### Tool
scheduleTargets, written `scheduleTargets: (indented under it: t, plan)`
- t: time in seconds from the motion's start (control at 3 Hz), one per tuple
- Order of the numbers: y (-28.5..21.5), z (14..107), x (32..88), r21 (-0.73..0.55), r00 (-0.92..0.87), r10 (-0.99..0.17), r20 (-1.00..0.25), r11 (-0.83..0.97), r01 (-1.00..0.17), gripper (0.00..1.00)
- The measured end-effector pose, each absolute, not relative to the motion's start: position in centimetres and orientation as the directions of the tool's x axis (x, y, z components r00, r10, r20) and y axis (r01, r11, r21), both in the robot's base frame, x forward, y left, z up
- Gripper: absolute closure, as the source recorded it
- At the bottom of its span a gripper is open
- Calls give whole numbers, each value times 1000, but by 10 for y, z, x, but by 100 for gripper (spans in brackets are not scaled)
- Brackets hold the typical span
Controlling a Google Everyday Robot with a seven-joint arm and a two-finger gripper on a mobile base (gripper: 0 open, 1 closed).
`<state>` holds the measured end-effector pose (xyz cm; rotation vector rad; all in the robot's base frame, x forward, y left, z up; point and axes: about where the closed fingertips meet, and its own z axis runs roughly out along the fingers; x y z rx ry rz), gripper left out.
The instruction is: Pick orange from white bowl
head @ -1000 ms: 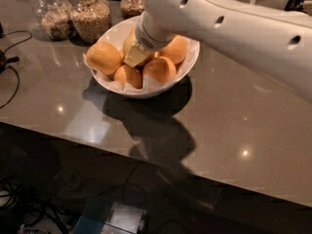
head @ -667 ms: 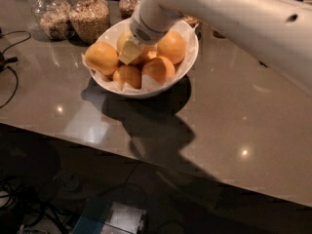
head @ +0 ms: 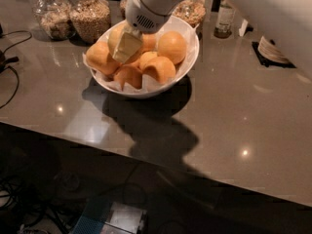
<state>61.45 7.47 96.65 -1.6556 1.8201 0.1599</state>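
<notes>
1. One big grey countertop [head: 234, 111] fills most of the view, glossy enough to show light spots and the arm's shadow.
2. White robot arm [head: 161, 1] reaches in from the upper right, down toward the bowl.
3. Wide white bowl [head: 192, 48] sits toward the back left of the counter. It's lined with white paper [head: 146, 84] and piled with several deep-orange fruits [head: 171, 47].
4. Two glass jars of grain, one [head: 90, 16] just behind the bowl's left side and another [head: 51, 13] further left. A third jar [head: 190, 11] sits behind the bowl's right rim. No writing on any of them that I can read.
5. The orange [head: 115, 35], the paler, yellower one, sits at the back left of the pile, partly hidden by the gripper.
6. The gripper [head: 127, 45] is down inside the bowl, right on top of the pile and up against that pale orange. It has hold of that orange, but I honestly can't tell how wide it is.
7. Small bottle [head: 225, 17] at the back right. It has a pale label, but the text is too small to read.
8. Stack of small plates [head: 272, 50] on a dark mat, far right, well apart from the bowl.
9. Black cables [head: 9, 57] trail over the left edge.
</notes>
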Motion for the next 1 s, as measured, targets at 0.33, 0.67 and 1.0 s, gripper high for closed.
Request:
scheduleTargets:
  t: [0.33,0.67,1.0]
  plan:
    - [75,970,614,-318,0,-842,-540,204,-926,100]
    - [62,996,593,-288,-60,-832,-551,257,-923,100]
    - [37,1040,562,-279,-137,-834,-534,327,-903,100]
